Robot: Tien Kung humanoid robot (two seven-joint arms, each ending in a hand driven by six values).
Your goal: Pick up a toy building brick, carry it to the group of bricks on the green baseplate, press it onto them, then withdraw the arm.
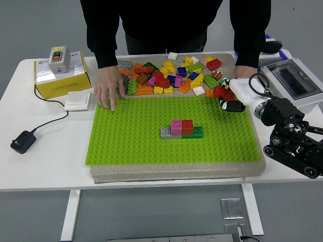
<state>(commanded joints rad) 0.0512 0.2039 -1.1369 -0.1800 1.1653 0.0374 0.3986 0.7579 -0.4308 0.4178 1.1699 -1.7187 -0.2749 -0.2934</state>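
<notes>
The right hand (229,98), white-shelled with black fingertips, is seen at the far right corner of the green baseplate (131,136), carried on a black arm (292,138) that enters from the right edge. Its fingers are closed around a red brick (220,92), which is held at the hand's left side, just above the baseplate studs. The left hand is not seen in the view.

Well to the left of the hand and nearer the table's front edge, the group of bricks (181,129) is seated on the baseplate: a pink brick and a red one on top of a grey one and a green one. Just beyond the hand, on the far side of the baseplate, a loose pile of coloured bricks (171,75) is spread over the grey slab (176,174) that bears the baseplate.

A person in a black top stands at the far side. One of the person's hands (108,88) is laid flat on the far left corner of the baseplate, well apart from the robot's hand; the other (244,72) is partly hidden right behind the robot's hand.

To the hand's right, a grey enclosure with a clear lid (292,80) is set on the white table (45,166). Far to the left are a yellow box (60,75), a white wall switch (78,100) and a black power adapter (22,141).
</notes>
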